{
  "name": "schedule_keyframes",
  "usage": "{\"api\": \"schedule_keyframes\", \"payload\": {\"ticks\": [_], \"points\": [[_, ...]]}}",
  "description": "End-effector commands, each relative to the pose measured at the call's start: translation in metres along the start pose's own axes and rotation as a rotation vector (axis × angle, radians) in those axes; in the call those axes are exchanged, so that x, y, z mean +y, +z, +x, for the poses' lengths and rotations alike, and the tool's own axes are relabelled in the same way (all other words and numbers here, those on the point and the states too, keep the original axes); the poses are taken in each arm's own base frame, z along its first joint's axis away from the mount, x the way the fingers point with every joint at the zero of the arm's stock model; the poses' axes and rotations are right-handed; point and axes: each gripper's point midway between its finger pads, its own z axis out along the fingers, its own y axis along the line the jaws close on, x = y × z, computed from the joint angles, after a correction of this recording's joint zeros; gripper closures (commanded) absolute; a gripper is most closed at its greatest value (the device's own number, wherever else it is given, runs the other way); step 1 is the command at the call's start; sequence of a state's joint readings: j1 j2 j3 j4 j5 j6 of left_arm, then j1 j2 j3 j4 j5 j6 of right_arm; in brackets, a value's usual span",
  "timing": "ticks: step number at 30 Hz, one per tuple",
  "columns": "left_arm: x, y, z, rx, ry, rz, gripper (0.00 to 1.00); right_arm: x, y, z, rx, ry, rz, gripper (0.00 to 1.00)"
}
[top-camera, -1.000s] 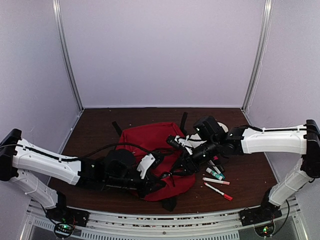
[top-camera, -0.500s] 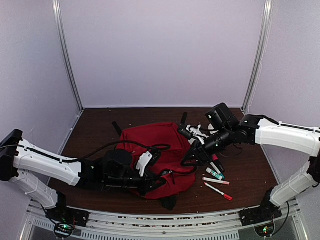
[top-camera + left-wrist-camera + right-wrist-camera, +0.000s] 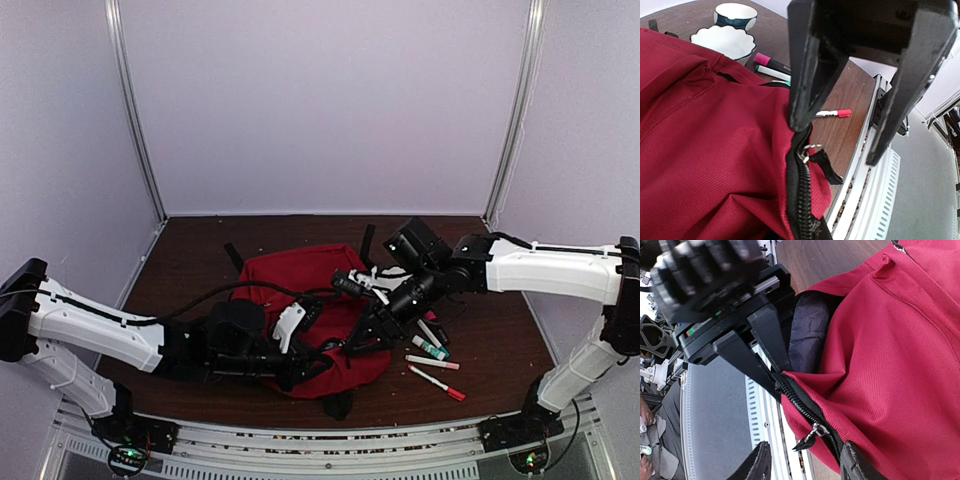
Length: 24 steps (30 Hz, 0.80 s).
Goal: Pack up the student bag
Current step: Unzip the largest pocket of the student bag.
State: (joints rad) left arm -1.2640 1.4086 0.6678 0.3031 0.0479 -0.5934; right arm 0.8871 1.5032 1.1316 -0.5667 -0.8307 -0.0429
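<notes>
Student bag (image 3: 300, 275) is lying on the table (image 3: 505, 350) between the arms, left gripper (image 3: 773, 381) clamping its zipper rim (image 3: 802, 410), right gripper (image 3: 805, 449) hanging apart there, so I'm judging that rim is risking slipping free if right pulls half-closed.

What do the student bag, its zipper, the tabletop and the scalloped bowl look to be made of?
Student bag: woven red fabric, matt, probably nylon or polyester; a fine twill weave shows. Zipper: black coil teeth, likely plastic, with a shiny metal pull. Tabletop: dark brown wood-grain surface, perhaps laminate. Scalloped bowl: glossy white, ceramic or plastic; cannot tell.
</notes>
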Motion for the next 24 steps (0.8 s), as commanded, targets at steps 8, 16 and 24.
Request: {"api": "schedule_keyframes", "payload": {"ticks": [8, 16, 24], "points": [[-0.024, -0.008, -0.051, -0.181, 0.010, 0.077, 1.00, -0.010, 0.015, -0.007, 0.016, 0.030, 0.047, 0.60], [-0.019, -0.008, -0.046, -0.177, 0.003, 0.063, 1.00, -0.015, 0.017, -0.004, 0.036, 0.030, 0.065, 0.90], [0.010, -0.012, -0.010, -0.039, -0.026, -0.069, 1.00, -0.023, -0.016, 0.024, 0.134, -0.029, 0.143, 1.00]]}}
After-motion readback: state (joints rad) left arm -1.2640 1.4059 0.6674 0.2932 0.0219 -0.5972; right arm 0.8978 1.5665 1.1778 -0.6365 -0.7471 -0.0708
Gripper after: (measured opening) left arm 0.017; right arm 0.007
